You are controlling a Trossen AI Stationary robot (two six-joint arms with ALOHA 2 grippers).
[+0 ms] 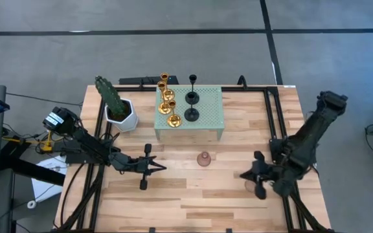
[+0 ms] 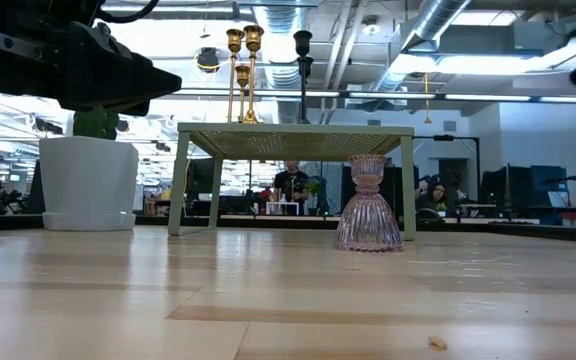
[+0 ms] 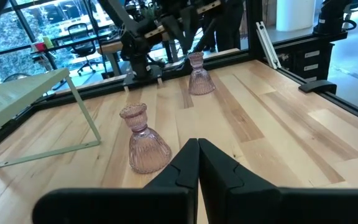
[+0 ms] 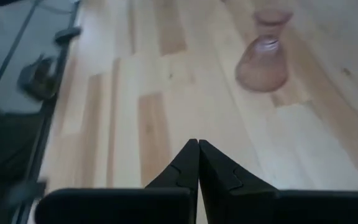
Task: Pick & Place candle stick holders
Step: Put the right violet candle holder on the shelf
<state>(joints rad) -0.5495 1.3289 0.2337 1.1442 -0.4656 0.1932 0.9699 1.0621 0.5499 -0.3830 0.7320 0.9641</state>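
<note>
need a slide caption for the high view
Both end effectors, left and right, shut over the table, flanking a pink candle stick holder; gold and black holders on the green stand.

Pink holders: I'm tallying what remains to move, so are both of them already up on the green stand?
No: in the left wrist view both pink holders stand on the wooden table, beside the green stand.
</note>
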